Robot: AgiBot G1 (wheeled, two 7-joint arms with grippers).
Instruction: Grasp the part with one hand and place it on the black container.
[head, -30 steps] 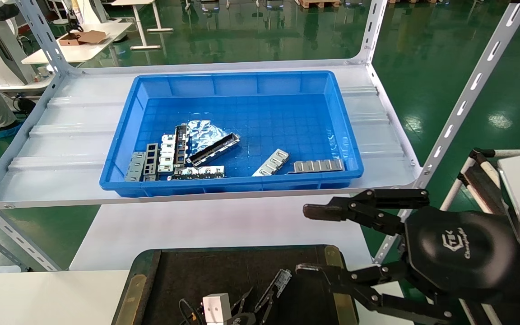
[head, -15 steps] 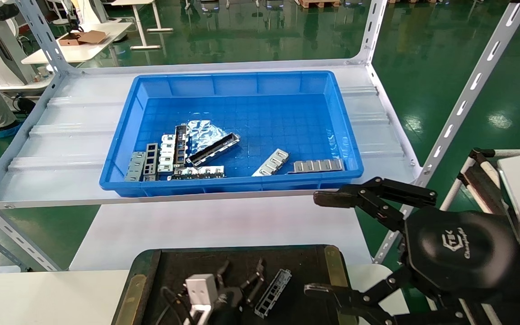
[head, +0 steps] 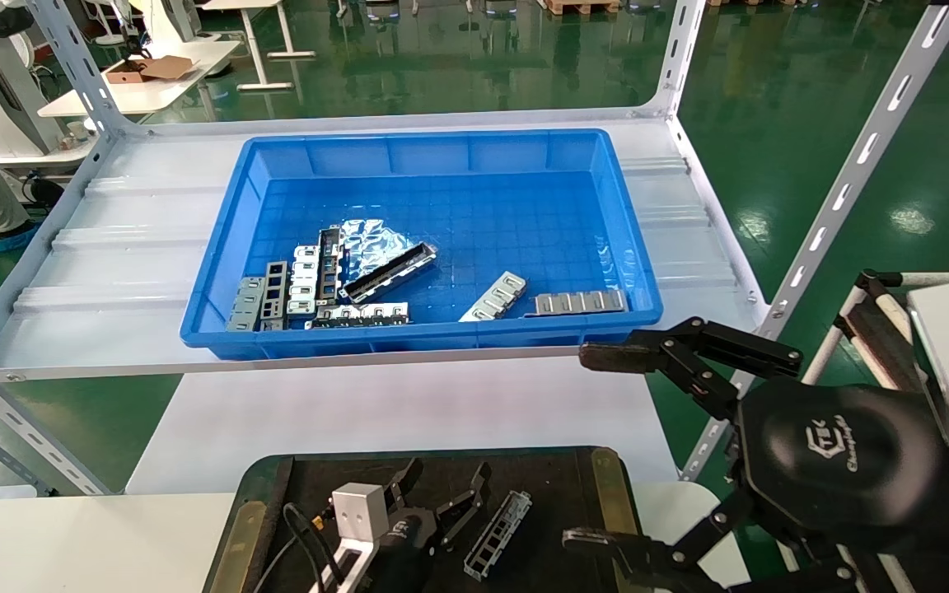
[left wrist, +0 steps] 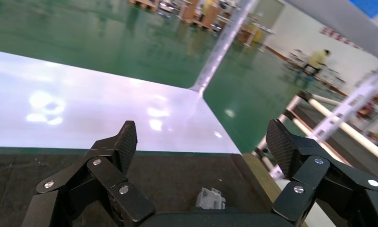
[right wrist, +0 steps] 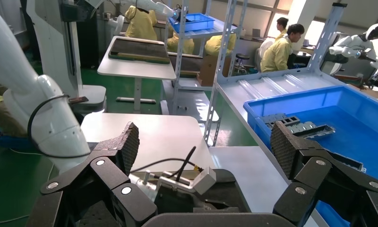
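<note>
Bright, even overhead light fills the hall. The glossy green floor (head: 812,123) mirrors lamps in pale streaks and patches. White glare pools on the table (left wrist: 59,109) beyond the left gripper's fingers (left wrist: 125,142), washing it out. Only soft shadows show under the blue bin (head: 433,222). The left wrist's background is blurred.

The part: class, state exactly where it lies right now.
In the head view, the part lies on the black container, just right of the open left claw and free of it.

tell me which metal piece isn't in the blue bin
The short silver channel lying on the black tray, beside the open left end effector. The other metal pieces all sit inside the blue bin.
</note>
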